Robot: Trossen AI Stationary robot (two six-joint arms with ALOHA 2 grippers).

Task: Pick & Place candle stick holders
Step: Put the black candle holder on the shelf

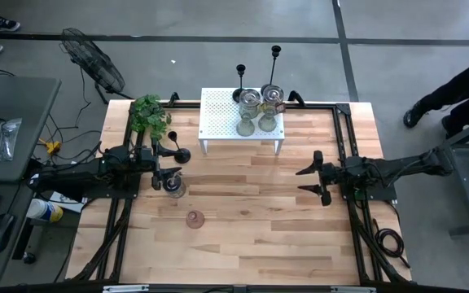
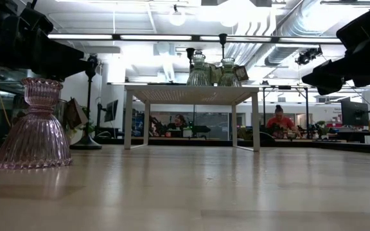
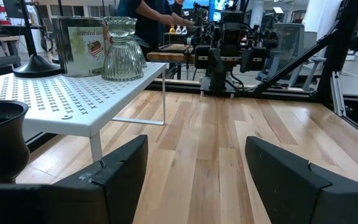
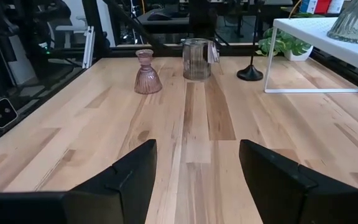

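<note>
Two black candlesticks stand on the white shelf. Several glass holders stand on the shelf, and one shows in the left wrist view. A third black candlestick stands upright on the table by its round base. A clear glass holder and a pinkish holder stand nearby. My left gripper is open and empty between the third candlestick and the clear holder. My right gripper is open and empty at the table's right.
A small green plant stands at the table's far left corner. A glass jar with a printed tag stands on the shelf beside the glass holders. A black round cup shape shows close by in the left wrist view. Bare wood lies toward the near edge.
</note>
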